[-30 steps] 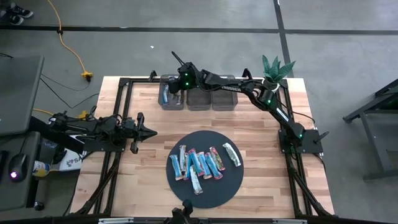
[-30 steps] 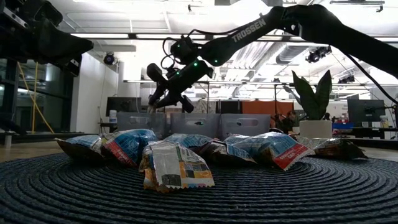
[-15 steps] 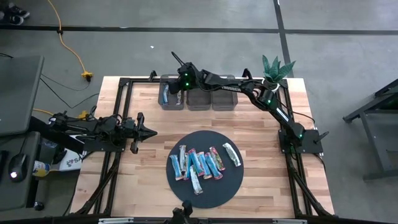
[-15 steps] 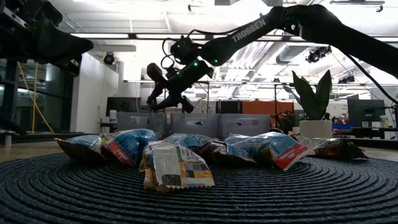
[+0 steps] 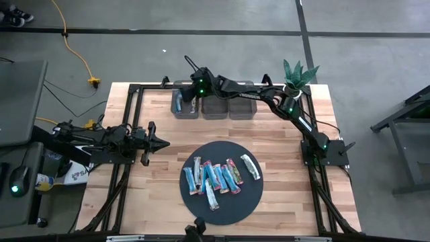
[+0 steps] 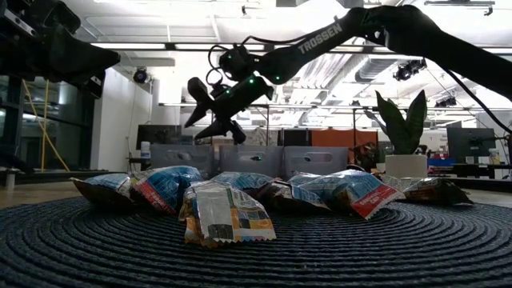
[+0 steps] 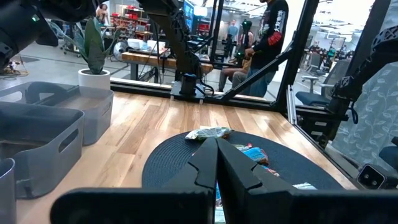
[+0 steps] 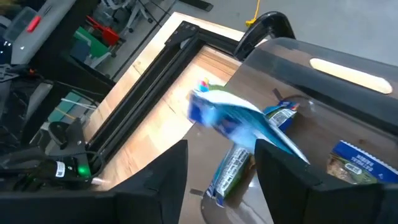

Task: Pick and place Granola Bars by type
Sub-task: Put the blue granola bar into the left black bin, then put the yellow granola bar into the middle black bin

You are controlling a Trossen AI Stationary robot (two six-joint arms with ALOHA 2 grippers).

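Overhead, the right pincer (image 5: 190, 95) reaches across the far edge of the worktop (image 5: 282, 144) and hangs above the leftmost grey bin (image 5: 185, 107) of a row of three; its fingers stand apart, as the low view (image 6: 210, 112) confirms, with nothing gripped between them. From the right wrist camera a light blue bar (image 8: 239, 121) appears blurred between the fingers and the bin floor, and whether it is loose in the air or already lying there cannot be told; more blue bars (image 8: 231, 168) lie in the same bin, one cut off at the picture's edge behind a finger. The middle bin (image 5: 216, 107) and the right bin (image 5: 241, 107) look dark from above, and their contents cannot be made out. The remaining Granola Bars (image 5: 218, 177) lie side by side on the round dark mat (image 5: 201, 149) near the front of the worktop: mostly light blue, one reddish, one pale bar (image 5: 250, 166) set slightly apart at the right end. In the low view these wrappers (image 6: 228, 213) overlap and hide one another, so their count is unclear there. The left pincer (image 5: 161, 142) rests at the left side of the worktop, well apart from the mat, its fingers brought together to a point; the left wrist view (image 7: 217, 163) shows them meeting with nothing between. A potted plant (image 5: 297, 74) stands at the far right corner, partly crossed by the right arm
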